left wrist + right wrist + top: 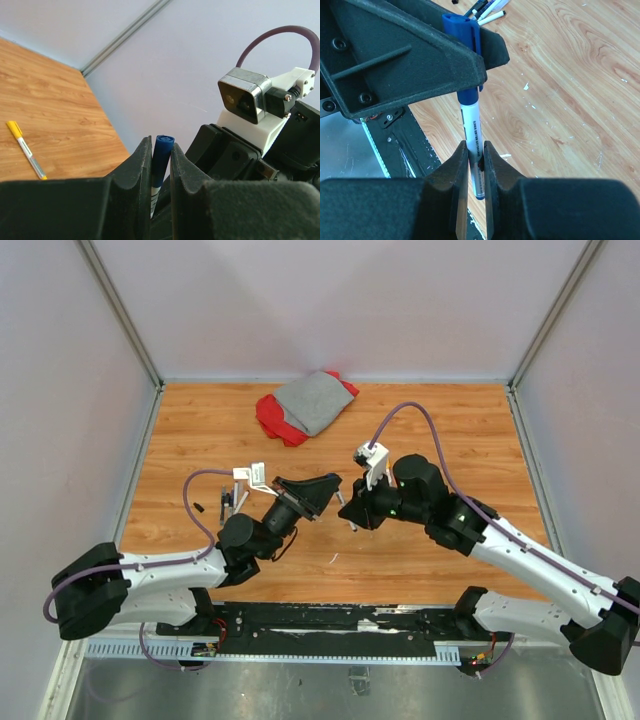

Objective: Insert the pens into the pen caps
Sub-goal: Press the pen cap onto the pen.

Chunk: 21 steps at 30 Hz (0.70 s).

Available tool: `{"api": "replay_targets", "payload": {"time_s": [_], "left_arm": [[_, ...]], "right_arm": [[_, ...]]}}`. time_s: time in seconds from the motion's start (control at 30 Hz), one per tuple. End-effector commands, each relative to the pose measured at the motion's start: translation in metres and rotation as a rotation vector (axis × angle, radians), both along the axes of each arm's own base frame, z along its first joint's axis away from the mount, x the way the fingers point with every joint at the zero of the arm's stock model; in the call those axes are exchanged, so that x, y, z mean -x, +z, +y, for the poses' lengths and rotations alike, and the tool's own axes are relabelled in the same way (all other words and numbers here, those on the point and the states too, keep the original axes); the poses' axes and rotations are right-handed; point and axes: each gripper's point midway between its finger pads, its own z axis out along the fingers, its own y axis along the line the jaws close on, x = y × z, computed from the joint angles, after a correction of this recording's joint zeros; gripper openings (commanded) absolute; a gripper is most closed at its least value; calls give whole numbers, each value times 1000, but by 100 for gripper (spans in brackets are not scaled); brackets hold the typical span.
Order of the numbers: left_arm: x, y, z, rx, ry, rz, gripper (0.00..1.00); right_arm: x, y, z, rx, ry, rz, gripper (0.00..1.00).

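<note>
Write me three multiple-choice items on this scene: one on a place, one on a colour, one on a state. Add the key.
1. Where does the cloth lie?
A. by the arms' bases
B. at the far edge of the table
C. under the right arm

2. What colour is the cap in the left claw?
A. blue
B. yellow
C. black

3. How is the right claw?
A. wide open
B. shut on the pen
C. shut on nothing

Key:
1 B, the overhead view shows it near the back wall.
2 A, both wrist views show a blue cap.
3 B, its fingers pinch the white barrel.
</note>
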Motion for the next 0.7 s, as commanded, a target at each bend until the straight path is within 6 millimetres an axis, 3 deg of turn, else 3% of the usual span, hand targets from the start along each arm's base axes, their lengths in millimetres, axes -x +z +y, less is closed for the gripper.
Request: {"api": "replay_targets", "payload": {"time_s": [0.0, 0.47, 0.57, 0.67], "left_arm": [[84, -69, -56, -216, -414, 81, 1], [95, -82, -69, -246, -445, 104, 0], [90, -77, -67, -248, -415, 92, 1], [83, -63, -58, -247, -359, 69, 1]], "right_arm": [[-73, 167, -9, -395, -256, -406, 0], [-76, 202, -18, -421, -267, -465, 1], [-74, 191, -17, -399, -255, -451, 1], [-72, 164, -18, -362, -252, -405, 1]]}}
